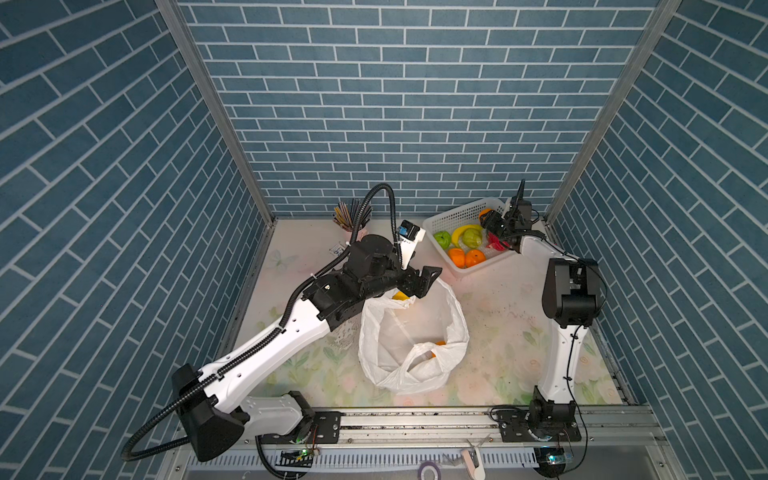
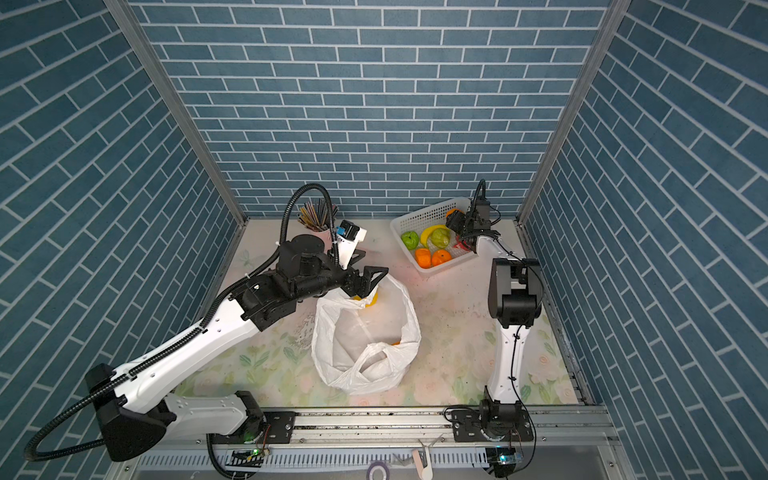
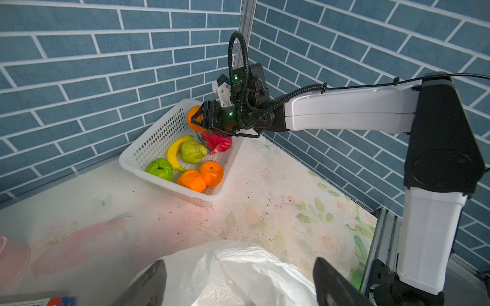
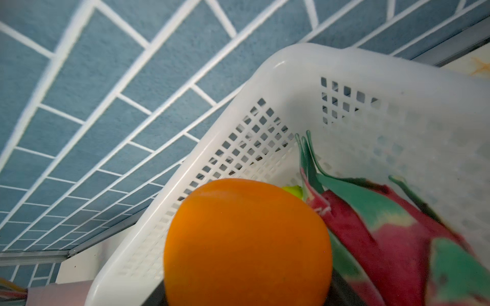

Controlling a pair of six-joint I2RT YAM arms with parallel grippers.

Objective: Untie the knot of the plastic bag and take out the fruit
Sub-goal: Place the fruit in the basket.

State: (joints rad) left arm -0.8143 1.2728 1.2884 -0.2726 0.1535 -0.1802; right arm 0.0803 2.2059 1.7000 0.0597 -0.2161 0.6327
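"Two grippers. What is each doing?"

"The right gripper (image 3: 197,119) is clamped on an orange (image 4: 246,238), hanging just above the white basket (image 3: 148,148). A dragon fruit (image 3: 217,140) lies right beneath it. The left gripper (image 1: 426,282) has its jaws spread wide, with nothing between them."

"And the plastic bag (image 1: 411,332)?"

"Directly under the left gripper, slumped open-mouthed on the flowered tablecloth (image 1: 511,332). A yellow fruit (image 1: 400,296) sits at the rim nearest its fingers. The cloth is speckled with dark crumbs, and blue brick-pattern walls (image 1: 374,104) close in on three sides."
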